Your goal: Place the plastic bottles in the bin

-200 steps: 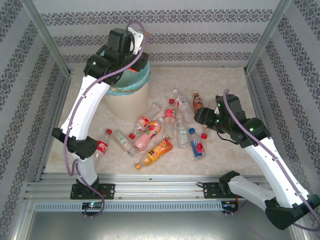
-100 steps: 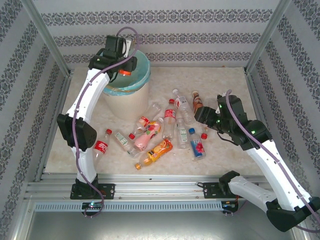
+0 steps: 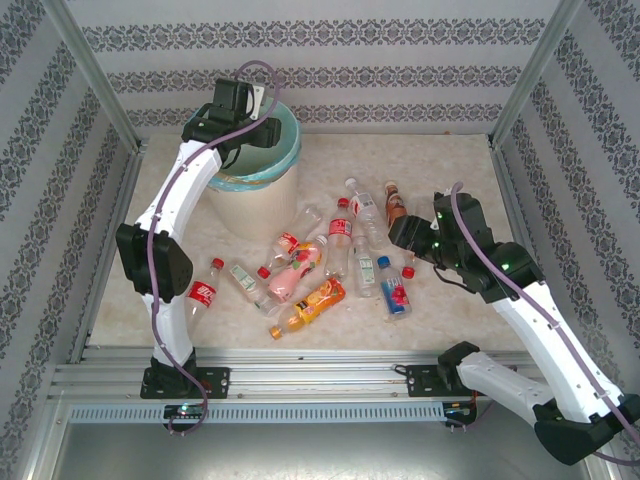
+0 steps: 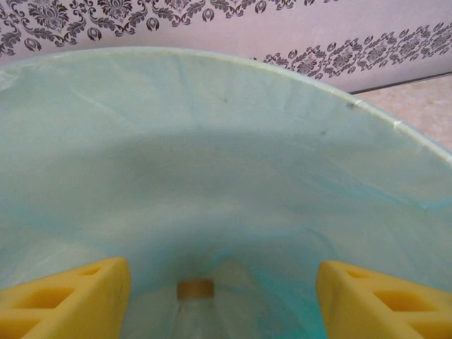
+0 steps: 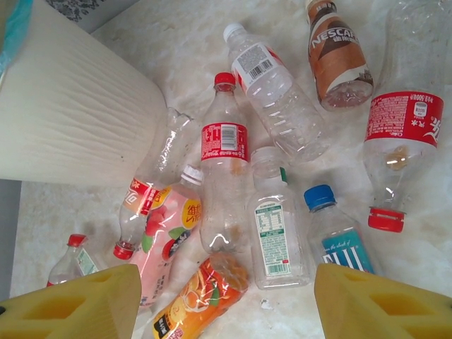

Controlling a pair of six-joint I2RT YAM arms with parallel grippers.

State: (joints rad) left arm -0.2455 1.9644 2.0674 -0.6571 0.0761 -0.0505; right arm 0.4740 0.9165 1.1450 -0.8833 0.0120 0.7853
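My left gripper (image 4: 222,272) hangs over the bin (image 3: 258,205) at the far left. Its fingers are spread with nothing between them, and down in the liner (image 4: 212,162) I make out what may be one bottle's mouth (image 4: 195,288). My right gripper (image 5: 226,282), also spread and empty, hovers above the plastic bottles (image 3: 330,262) heaped mid-table (image 3: 450,170), right of the bin. Roughly a dozen lie there, so I judge the job barely begun.

Cream-white bin (image 3: 255,210), blue-green bag (image 4: 226,141)

arms (image 3: 170,205) white | joints (image 3: 150,265) black | cables (image 3: 256,63) purple | fingers (image 4: 63,296) yellow foam
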